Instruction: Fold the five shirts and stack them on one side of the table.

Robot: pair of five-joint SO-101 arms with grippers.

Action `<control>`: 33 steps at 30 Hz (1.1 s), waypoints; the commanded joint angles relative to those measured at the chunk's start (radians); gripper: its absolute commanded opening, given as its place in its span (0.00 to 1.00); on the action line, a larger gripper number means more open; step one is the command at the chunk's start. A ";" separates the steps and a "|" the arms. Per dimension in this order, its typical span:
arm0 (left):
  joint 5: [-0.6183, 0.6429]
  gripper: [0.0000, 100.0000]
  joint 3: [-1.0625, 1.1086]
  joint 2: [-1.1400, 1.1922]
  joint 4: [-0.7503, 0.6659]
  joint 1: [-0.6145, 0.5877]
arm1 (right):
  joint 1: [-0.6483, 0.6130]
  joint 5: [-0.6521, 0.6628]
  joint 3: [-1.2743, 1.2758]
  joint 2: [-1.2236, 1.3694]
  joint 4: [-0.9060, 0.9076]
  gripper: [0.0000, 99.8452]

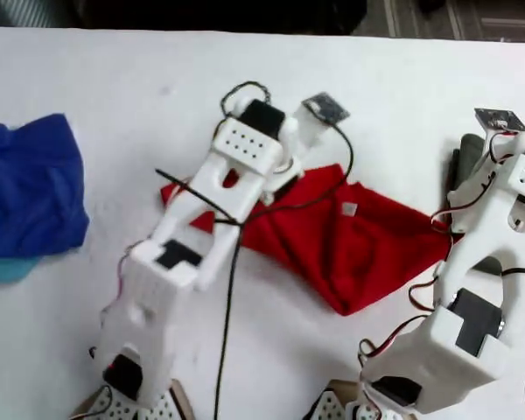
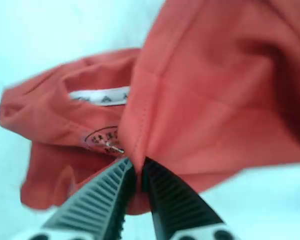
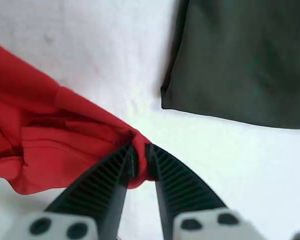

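— What did we record from the high view?
— A crumpled red cotton shirt (image 1: pixel 350 241) lay mid-way across the white table (image 1: pixel 114 79) with an arm at each end. A bundled blue shirt (image 1: pixel 31 188) sat well apart at one side.
— And the left wrist view?
— The left gripper (image 2: pixel 137 172) was clamped on a red fold beside the collar label, which the high view hid.
— The right wrist view?
— The right gripper (image 3: pixel 141 160) pinched the opposite corner, near a dark grey shirt (image 3: pixel 240 60). We judged a fold to be in hand. Next, both ends should travel together.
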 commanded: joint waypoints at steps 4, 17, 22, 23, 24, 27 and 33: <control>-0.087 0.07 0.416 -0.260 -0.017 -0.021 | 0.002 0.011 -0.008 -0.044 -0.005 0.02; 0.115 0.30 0.173 -0.266 -0.028 -0.013 | 0.001 0.011 -0.005 -0.044 -0.002 0.02; 0.209 0.30 -0.002 -0.085 -0.071 -0.018 | 0.001 0.008 -0.003 -0.042 -0.002 0.02; 0.215 0.30 -0.032 -0.039 -0.077 -0.018 | 0.001 0.008 -0.003 -0.042 -0.002 0.02; 0.215 0.29 -0.069 0.008 -0.078 -0.018 | 0.001 0.009 -0.003 -0.042 -0.002 0.02; 0.213 0.24 -0.196 0.145 -0.080 -0.015 | 0.001 0.011 -0.003 -0.042 -0.001 0.02; 0.215 0.22 -0.516 0.352 -0.051 -0.024 | 0.001 0.011 -0.003 -0.042 -0.001 0.02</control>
